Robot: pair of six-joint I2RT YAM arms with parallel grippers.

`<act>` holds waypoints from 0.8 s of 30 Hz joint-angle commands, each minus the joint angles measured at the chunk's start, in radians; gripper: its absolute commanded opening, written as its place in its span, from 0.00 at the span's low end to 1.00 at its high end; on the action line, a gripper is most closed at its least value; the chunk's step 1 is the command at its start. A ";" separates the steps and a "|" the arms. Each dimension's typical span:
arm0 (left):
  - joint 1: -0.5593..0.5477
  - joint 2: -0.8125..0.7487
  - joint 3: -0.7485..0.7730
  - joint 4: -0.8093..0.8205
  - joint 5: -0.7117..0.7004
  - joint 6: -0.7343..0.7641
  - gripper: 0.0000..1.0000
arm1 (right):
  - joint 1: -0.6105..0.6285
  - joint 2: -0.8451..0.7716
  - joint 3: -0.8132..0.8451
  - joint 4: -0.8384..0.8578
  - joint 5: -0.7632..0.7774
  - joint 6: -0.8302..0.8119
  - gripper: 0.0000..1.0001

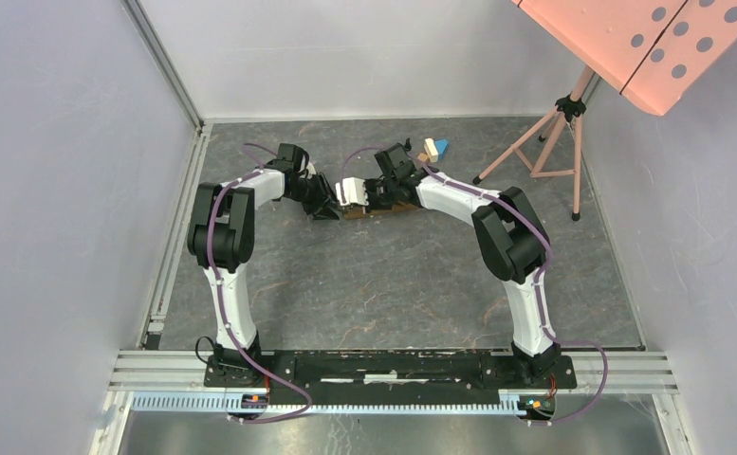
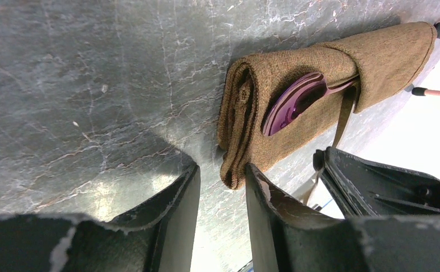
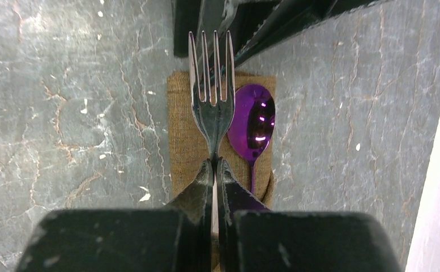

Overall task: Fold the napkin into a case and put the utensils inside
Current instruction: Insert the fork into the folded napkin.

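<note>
Fork (image 3: 212,107), handle clenched in right hand (image 3: 214,170), held over the case (image 3: 183,141) beside the pocketed spoon (image 3: 254,122); left hand (image 2: 220,187) released at case's end, so a snag could drag the unpinned cloth.

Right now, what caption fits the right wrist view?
Right claw holds the fork over the case, spoon already tucked inside.
</note>
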 commanded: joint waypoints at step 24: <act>-0.010 0.100 0.010 -0.082 -0.143 0.015 0.45 | -0.005 -0.006 0.000 -0.063 0.226 -0.046 0.00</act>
